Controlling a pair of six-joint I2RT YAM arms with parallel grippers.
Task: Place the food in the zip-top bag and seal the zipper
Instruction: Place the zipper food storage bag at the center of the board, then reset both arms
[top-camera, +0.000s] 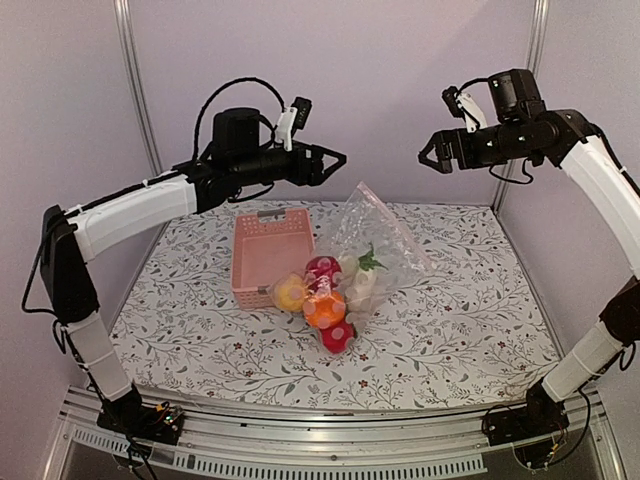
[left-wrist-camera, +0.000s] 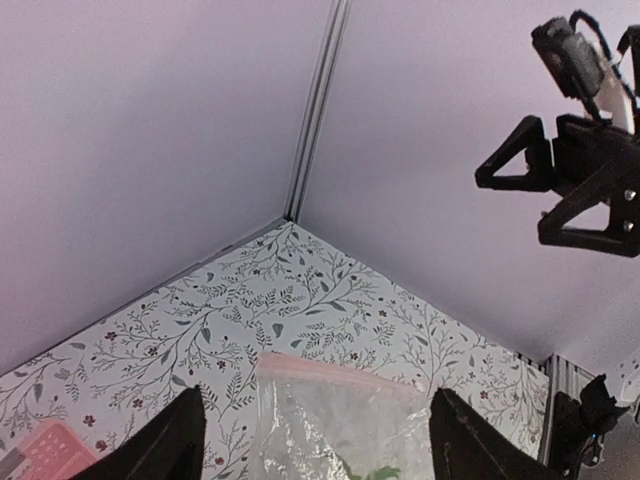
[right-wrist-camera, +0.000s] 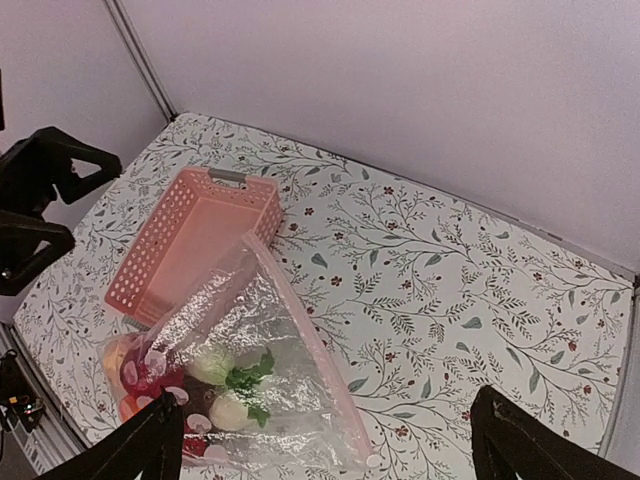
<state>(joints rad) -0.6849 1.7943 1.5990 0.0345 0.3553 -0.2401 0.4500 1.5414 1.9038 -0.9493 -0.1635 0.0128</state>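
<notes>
lying on the table: the zip-top bag (top-camera: 372, 238), clear and crinkled, is seen near the middle of the flower-patterned table (top-camera: 470, 330). its near end is spread low and its far end is raised into a peak.
food: the food (top-camera: 322, 292) is bunched at the near end of the bag. red, orange and yellow round pieces and white radishes with green leaves are seen through the plastic in the right wrist view. one red piece is nearest the arms' bases.
zipper: the zipper (right-wrist-camera: 305, 340) is seen as a thin pinkish strip along one long edge of the bag, on the side turned away from the basket. whether it is pressed shut cannot be told.
pink basket: the pink basket (top-camera: 270, 250), slotted and rectangular, is set just to the left of the bag. its near right corner is touched by the bulge of food.
left gripper: the left gripper (top-camera: 335, 163) is held high above the far left of the table, pointed right. its jaws are spread apart and nothing is held between them; its two fingers (left-wrist-camera: 165, 445) are seen wide apart in its wrist view, with the bag far below.
right gripper: the right gripper (top-camera: 428, 158) is held high above the far right of the table, pointed left toward the other claw. its jaws are parted wide and nothing is gripped.
contact: the bag is touched by neither claw; both are well apart from it.
</notes>
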